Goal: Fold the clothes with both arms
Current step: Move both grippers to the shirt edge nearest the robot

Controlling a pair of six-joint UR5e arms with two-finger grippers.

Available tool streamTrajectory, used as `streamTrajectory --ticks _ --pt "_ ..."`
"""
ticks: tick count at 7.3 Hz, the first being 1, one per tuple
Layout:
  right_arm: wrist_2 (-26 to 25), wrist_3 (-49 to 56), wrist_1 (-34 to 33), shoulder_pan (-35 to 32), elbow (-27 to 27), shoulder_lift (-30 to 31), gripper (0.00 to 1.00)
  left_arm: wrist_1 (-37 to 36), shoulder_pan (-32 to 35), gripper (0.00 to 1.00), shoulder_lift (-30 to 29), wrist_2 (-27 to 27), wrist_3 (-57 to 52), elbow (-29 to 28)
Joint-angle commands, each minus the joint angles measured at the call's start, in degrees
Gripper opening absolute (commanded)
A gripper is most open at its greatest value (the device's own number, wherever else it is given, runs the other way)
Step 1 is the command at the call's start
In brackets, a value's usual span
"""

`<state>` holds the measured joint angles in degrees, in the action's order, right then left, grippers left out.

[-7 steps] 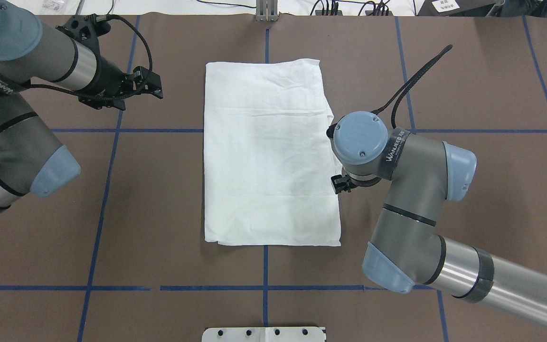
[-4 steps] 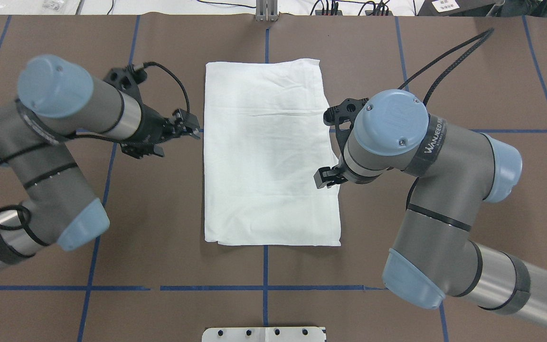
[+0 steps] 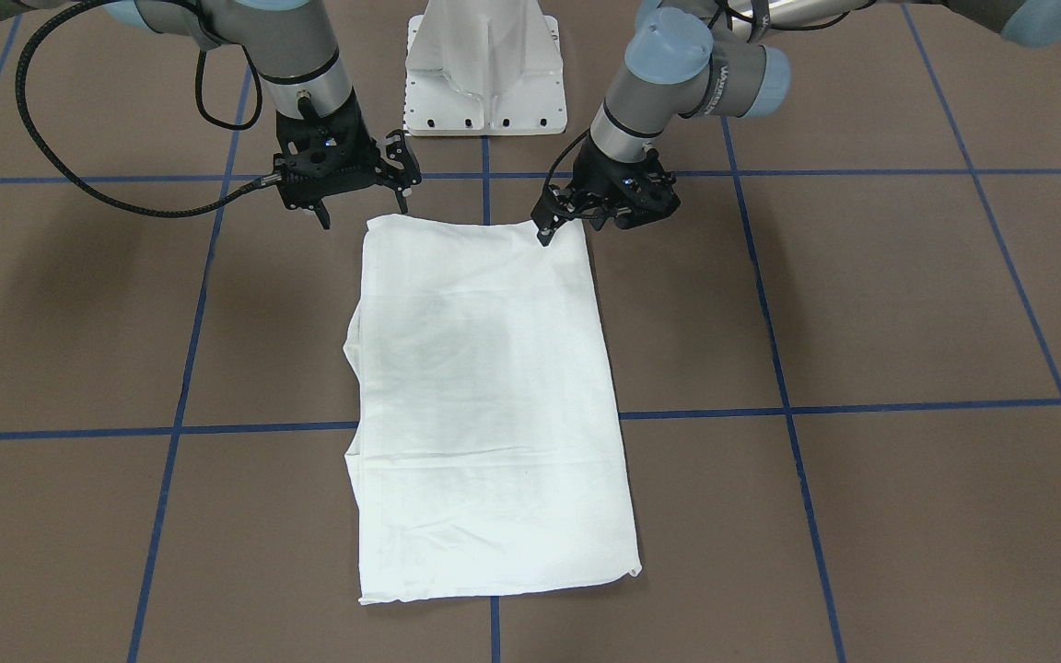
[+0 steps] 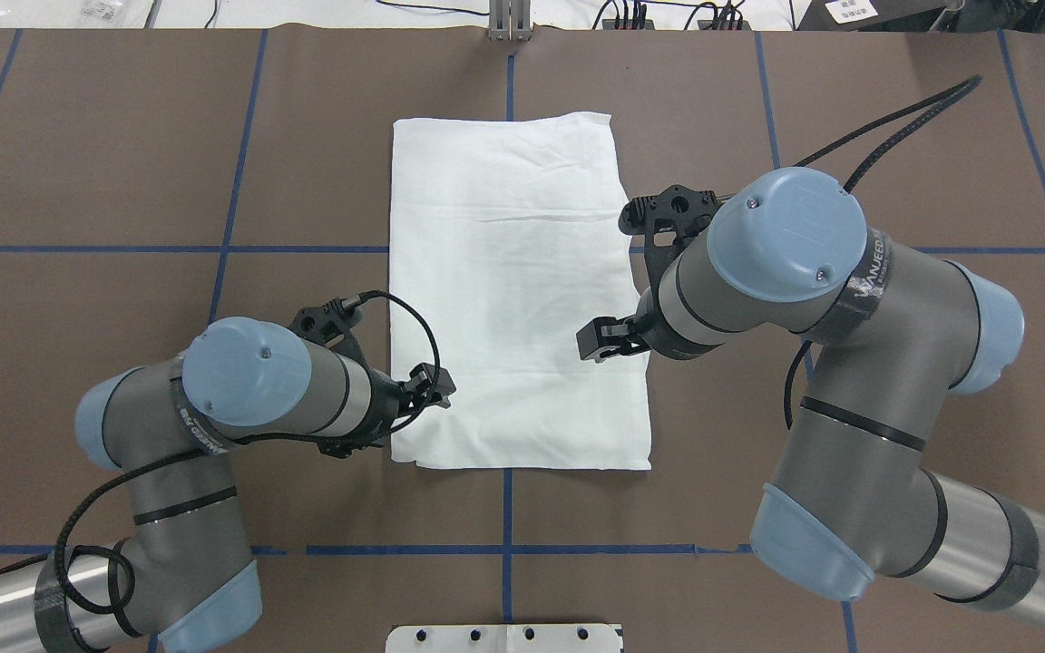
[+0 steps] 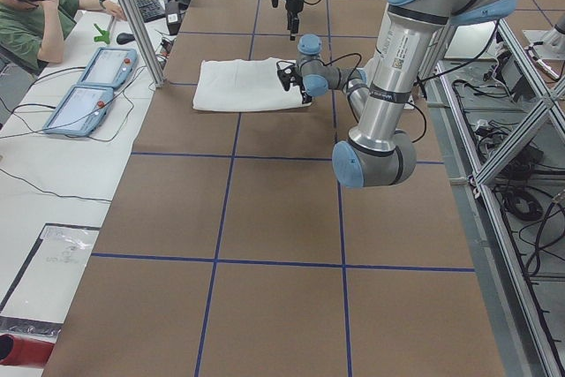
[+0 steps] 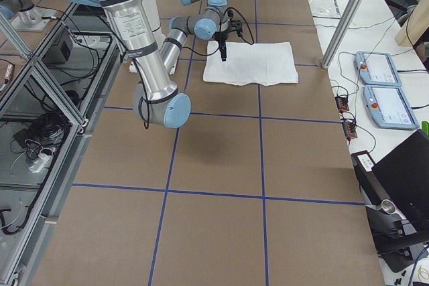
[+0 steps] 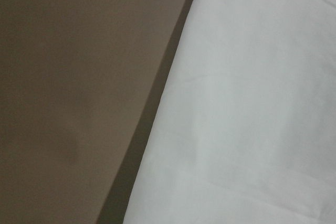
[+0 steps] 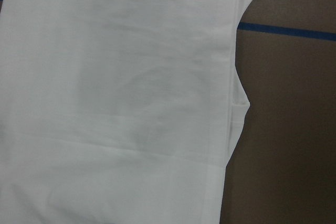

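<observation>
Table (image 4: 305,136) is brown w/ a blue tape grid (image 4: 214,248). White pedestal base (image 3: 484,74) sits at my end. Off to the side, a person (image 5: 35,15) sits at a white bench w/ two pendants (image 5: 88,86).

Shirt (image 4: 513,290) lies flat mid-table, folded to a long rectangle w/ its long side running away from me, across the centre tape line.

In the overhead view my R arm (image 4: 849,381) blocks a lot: its wrist cap covers most of the R gripper (image 4: 600,340) and the cloth's right edge there.

L arm (image 4: 187,453) is folded in tight, elbow near the base. L gripper (image 4: 432,385) is low at the shirt's base-end left corner. Front view has one tip right at that corner. Jaws look apart, nothing in them.

R arm comes in from the right, wrist bent down. R gripper (image 3: 365,207) hangs over the middle of the shirt's right edge, jaws spread wide, nothing held. Can't tell its height off the cloth.

Vs 0.5 s ago: L gripper was up the left edge by the cross tape line and has now swung back toward me to the near corner. R gripper has edged a bit further over the cloth. Shirt hasn't shifted.
</observation>
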<state>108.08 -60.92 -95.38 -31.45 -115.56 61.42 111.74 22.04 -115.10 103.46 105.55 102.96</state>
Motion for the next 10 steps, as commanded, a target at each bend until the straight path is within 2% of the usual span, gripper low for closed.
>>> streamTrajectory --ticks 1,2,3,5,7,10 --pt "0.37 -0.60 0.90 -0.01 -0.02 0.19 1.00 -0.03 -3.40 0.87 0.14 -1.06 2.98 -0.57" --pt "0.37 -0.69 0.90 -0.01 -0.02 0.19 1.00 -0.12 -3.58 0.78 0.06 -1.15 2.99 -0.66" --pt "0.37 -0.69 0.90 -0.01 -0.02 0.19 1.00 -0.12 -3.41 0.76 0.14 -1.15 2.99 -1.00" --pt "0.37 -0.78 0.90 -0.01 -0.02 0.19 1.00 -1.52 -2.62 0.76 0.23 -1.33 2.38 -1.10" --pt "0.29 -0.78 0.90 -0.01 -0.02 0.19 1.00 -3.97 -2.62 0.83 0.14 -1.24 2.38 -0.31" --pt "0.20 -0.78 0.90 -0.01 0.33 0.28 1.00 -5.13 -2.44 0.83 -0.38 -1.24 2.29 -0.13"
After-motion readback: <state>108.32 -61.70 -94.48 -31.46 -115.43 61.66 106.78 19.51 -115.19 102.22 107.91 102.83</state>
